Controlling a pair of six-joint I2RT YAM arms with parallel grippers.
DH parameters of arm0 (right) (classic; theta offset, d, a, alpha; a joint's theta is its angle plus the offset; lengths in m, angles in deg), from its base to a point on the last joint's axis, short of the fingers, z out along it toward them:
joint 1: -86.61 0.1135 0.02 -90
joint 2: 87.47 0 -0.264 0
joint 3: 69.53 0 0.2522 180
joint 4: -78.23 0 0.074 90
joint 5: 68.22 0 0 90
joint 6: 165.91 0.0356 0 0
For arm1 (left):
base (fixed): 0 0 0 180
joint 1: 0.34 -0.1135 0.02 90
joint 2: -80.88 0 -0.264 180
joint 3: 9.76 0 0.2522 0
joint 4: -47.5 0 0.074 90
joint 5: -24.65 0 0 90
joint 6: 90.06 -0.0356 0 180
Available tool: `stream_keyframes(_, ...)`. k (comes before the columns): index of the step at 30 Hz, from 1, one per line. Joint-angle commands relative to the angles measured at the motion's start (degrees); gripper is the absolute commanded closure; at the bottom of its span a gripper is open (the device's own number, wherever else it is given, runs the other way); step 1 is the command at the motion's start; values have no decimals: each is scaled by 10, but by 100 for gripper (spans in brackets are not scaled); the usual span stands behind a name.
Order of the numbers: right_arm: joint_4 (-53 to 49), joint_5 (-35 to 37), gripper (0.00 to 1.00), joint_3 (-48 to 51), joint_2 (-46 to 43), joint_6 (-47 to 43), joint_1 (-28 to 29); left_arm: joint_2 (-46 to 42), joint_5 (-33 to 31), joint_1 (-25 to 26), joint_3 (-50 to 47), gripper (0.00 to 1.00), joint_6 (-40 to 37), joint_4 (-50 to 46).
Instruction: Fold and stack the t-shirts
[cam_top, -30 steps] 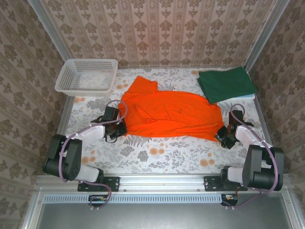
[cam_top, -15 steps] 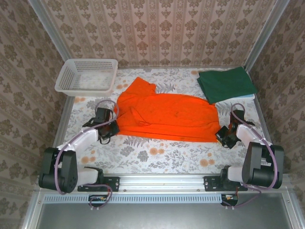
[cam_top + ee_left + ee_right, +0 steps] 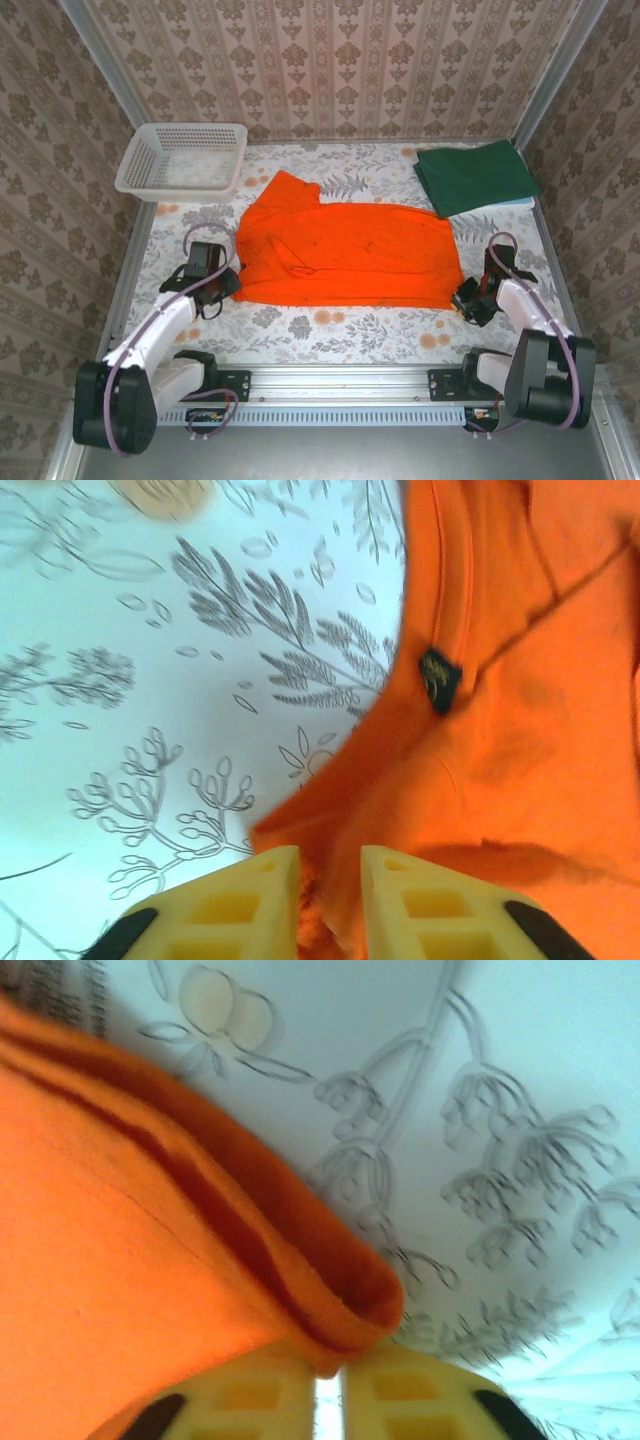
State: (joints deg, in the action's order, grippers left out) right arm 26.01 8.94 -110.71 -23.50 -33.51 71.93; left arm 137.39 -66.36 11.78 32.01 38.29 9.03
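Left hand [image 3: 330, 865] sits at the collar end of the orange t-shirt [image 3: 350, 255]. Its fingers stand slightly apart with a ridge of cloth between them, and I cannot tell whether they pinch it or have let go. At the opposite end, the right hand [image 3: 330, 1370] has its fingers almost together on the doubled corner of the shirt. A bright slit shows between them, so that grasp is also unclear.

With one hand at each end of the near edge, the likely aim is to draw the shirt taut and flat along the bench [image 3: 330, 330] before the next fold. The dark neck label [image 3: 438, 677] lies face up just beyond the left fingers.

The dark green t-shirt [image 3: 475, 175] lies folded at the far right corner, well apart, probably as the base of the stack. The white lattice basket [image 3: 186, 127] stands at the far left corner, and nothing shows inside it.
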Motion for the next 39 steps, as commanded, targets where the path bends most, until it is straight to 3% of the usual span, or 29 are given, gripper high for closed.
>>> stream_keyframes(1, -53, -1, 77, 18, -66, 51, -3, -38, -29, -7, 21, 65, 6, -39)
stream_keyframes(5, -86, -8, 61, 24, -134, 86, -4, -53, 21, 3, 65, 62, -8, -32)
stream_keyframes(9, -122, 23, 55, -21, -194, 90, 7, -7, 43, 80, 121, 63, -37, -23)
stream_keyframes(12, -73, 32, 55, -73, -187, 92, 96, 52, 49, 137, 142, 69, -56, -5)
stream_keyframes(13, -52, 47, 55, -93, -170, 92, 141, 68, 62, 159, 139, 71, -56, 7)
stream_keyframes(18, 51, 103, 49, -223, 22, 54, 383, 130, 81, 154, 100, 76, -50, 46)
stream_keyframes(23, 87, 117, 53, -391, 242, -37, 518, 138, 113, 82, 31, 83, -33, 100)
stream_keyframes(30, 65, 64, 57, -596, 453, -163, 604, 124, 100, 61, -15, 86, -32, 129)
stream_keyframes(39, 51, 36, 55, -669, 543, -235, 621, 92, 75, 44, -48, 85, -26, 152)
